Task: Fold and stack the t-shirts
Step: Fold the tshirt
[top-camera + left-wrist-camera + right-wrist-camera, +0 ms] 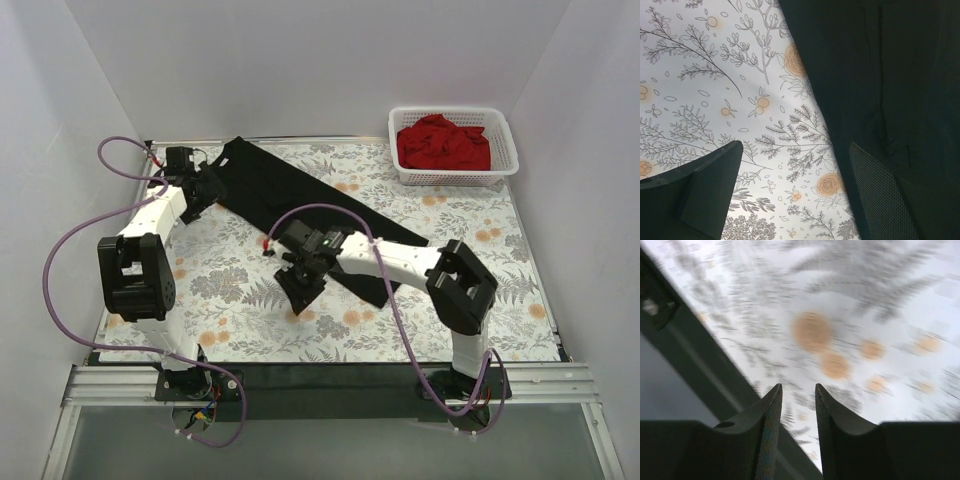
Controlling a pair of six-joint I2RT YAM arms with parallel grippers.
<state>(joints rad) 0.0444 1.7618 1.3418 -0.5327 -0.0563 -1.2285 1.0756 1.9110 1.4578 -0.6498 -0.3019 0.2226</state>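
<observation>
The black t-shirt lies flat in a long diagonal strip from the far left towards the middle right of the floral table. In the left wrist view it fills the right side. My left gripper is open at the shirt's left edge; in its own view one finger is over the cloth and the other over bare table. My right gripper is over bare table, left of the shirt's near end, with jaws a little apart and nothing between them. The red t-shirt lies crumpled in the basket.
The white lattice basket stands at the far right corner. White walls close in the table on three sides. The table's dark front edge shows just beyond my right fingers. The right wrist view is blurred.
</observation>
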